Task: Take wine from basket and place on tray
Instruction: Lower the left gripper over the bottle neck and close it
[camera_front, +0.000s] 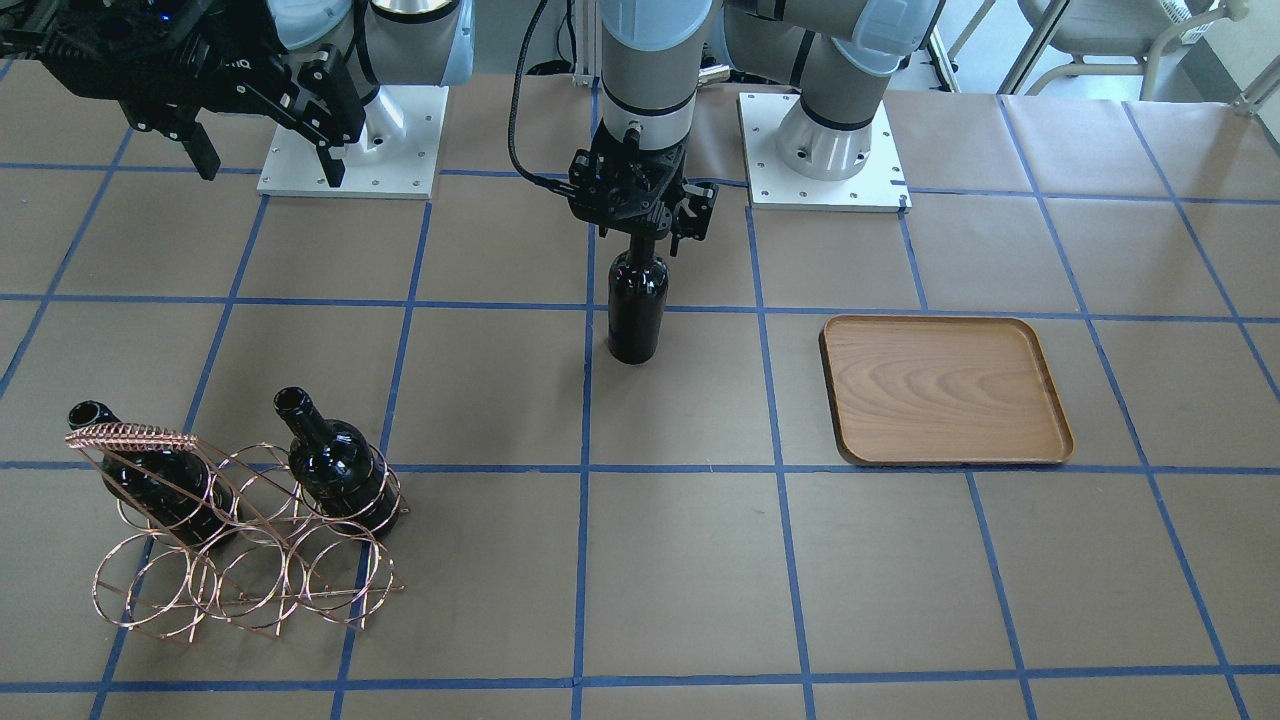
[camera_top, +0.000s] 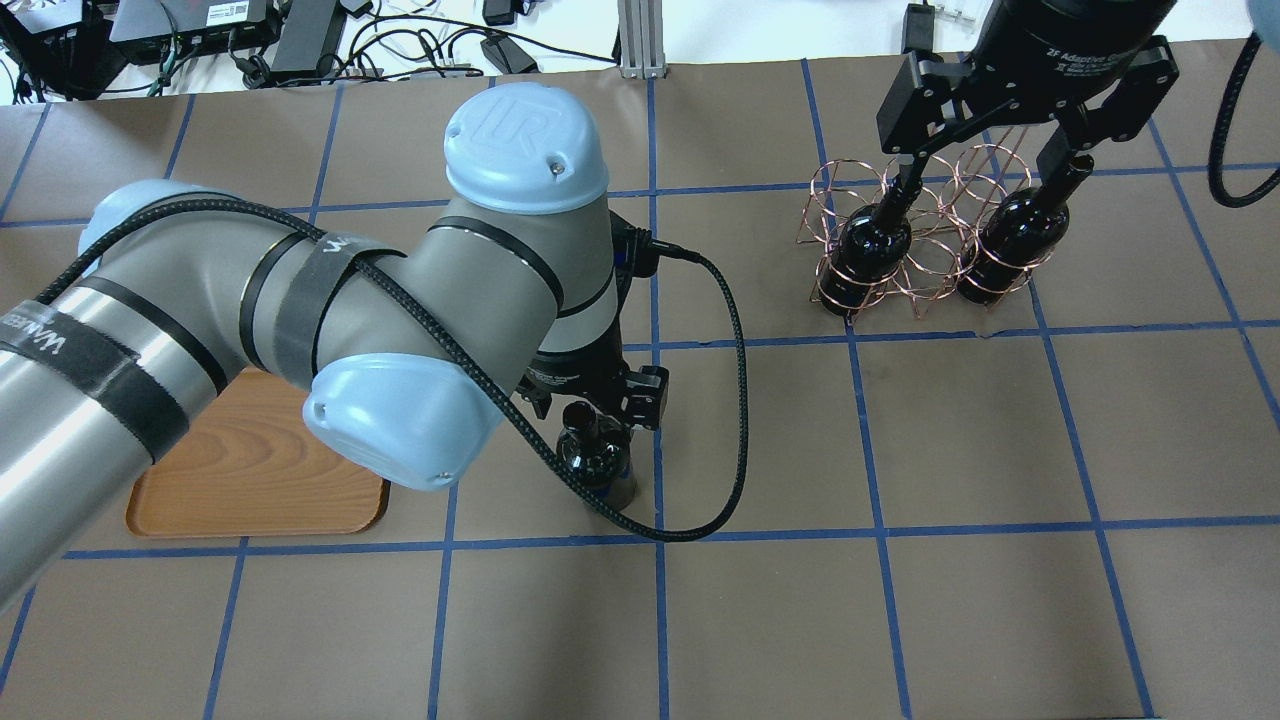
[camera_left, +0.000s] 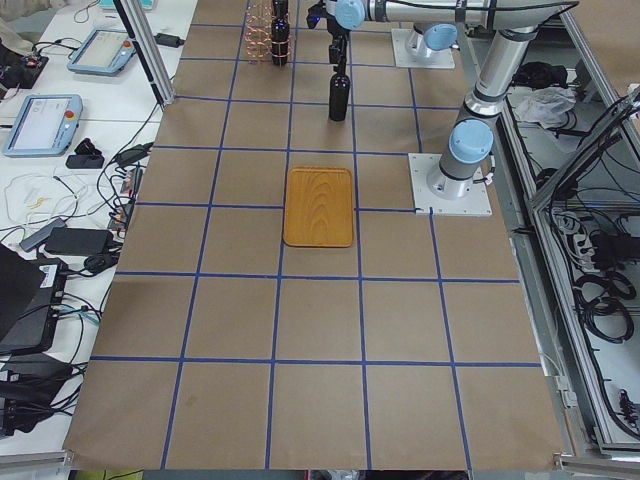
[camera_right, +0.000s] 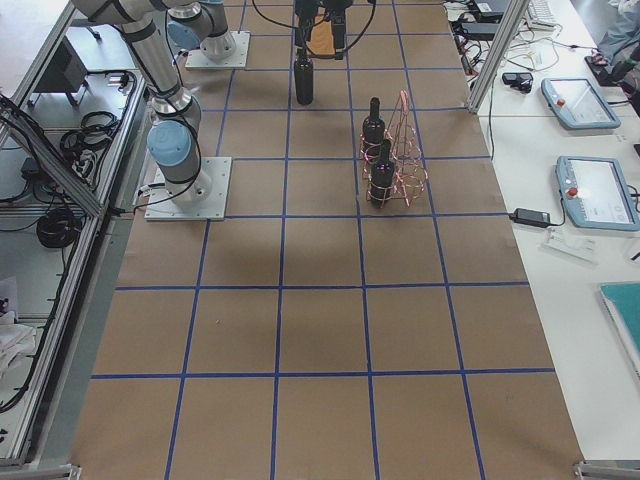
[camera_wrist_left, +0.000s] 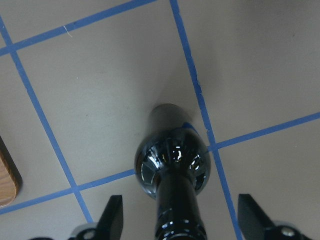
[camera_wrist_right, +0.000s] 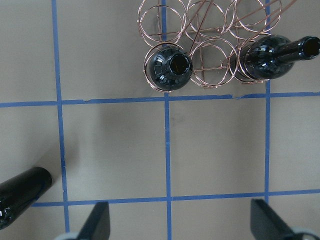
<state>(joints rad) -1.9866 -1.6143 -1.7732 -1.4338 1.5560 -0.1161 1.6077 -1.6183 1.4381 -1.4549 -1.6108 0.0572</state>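
One wine bottle (camera_front: 637, 300) stands upright on the table between the basket and the tray. My left gripper (camera_front: 640, 235) is open, with its fingers (camera_wrist_left: 113, 216) spread wide on both sides of the bottle's neck (camera_wrist_left: 177, 210), not touching it. The copper wire basket (camera_front: 240, 540) holds two more bottles (camera_top: 872, 245) (camera_top: 1012, 240). My right gripper (camera_top: 990, 170) is open and empty, high above the basket (camera_wrist_right: 200, 45). The wooden tray (camera_front: 945, 390) lies bare; the left arm hides part of it in the overhead view (camera_top: 250, 480).
The table is covered in brown paper with a blue tape grid. The two arm base plates (camera_front: 350, 140) (camera_front: 825, 150) sit on the robot's side. The left arm's black cable (camera_top: 735, 400) loops over the table beside the standing bottle.
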